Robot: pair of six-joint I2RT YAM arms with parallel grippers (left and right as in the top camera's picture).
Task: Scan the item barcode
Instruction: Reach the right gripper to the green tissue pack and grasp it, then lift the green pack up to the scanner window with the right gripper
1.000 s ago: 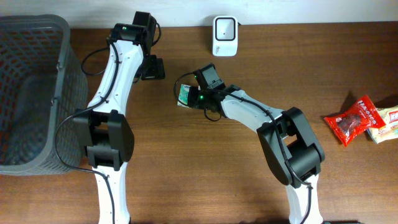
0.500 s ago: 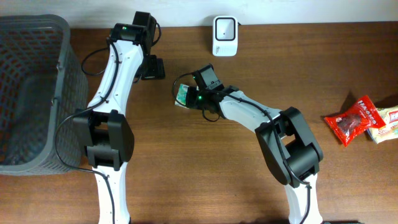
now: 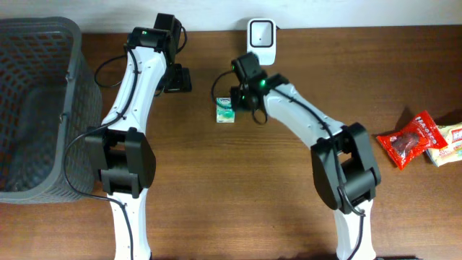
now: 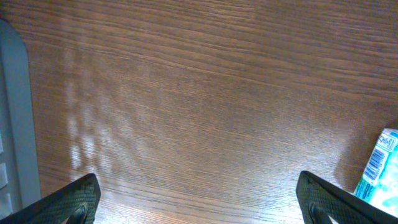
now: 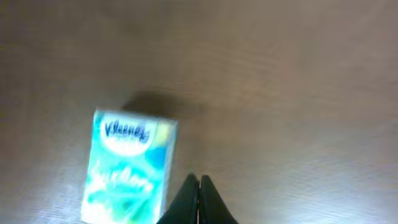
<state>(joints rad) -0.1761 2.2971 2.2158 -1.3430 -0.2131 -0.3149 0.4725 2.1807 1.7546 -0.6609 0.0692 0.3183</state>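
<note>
The item, a small teal and white Kleenex tissue pack (image 3: 225, 110), lies flat on the wooden table, printed face up (image 5: 127, 168). My right gripper (image 3: 237, 101) hovers just beside its right side. Its fingers (image 5: 199, 190) are pressed together with nothing between them. The white barcode scanner (image 3: 260, 41) stands at the table's back edge, a short way behind the right wrist. My left gripper (image 3: 177, 78) is to the left of the pack, jaws wide open (image 4: 199, 205) over bare wood. Only the pack's barcoded edge (image 4: 380, 167) shows in the left wrist view.
A large grey mesh basket (image 3: 68, 72) fills the left end of the table. A red snack packet (image 3: 409, 139) and another packet (image 3: 449, 143) lie at the far right. A pale strip (image 4: 15, 124) runs down the left of the left wrist view.
The right gripper swung back and right toward the scanner and its fingers closed fully. The tissue pack shifted slightly right and now lies flat, free of the fingers. The left arm stayed still.
</note>
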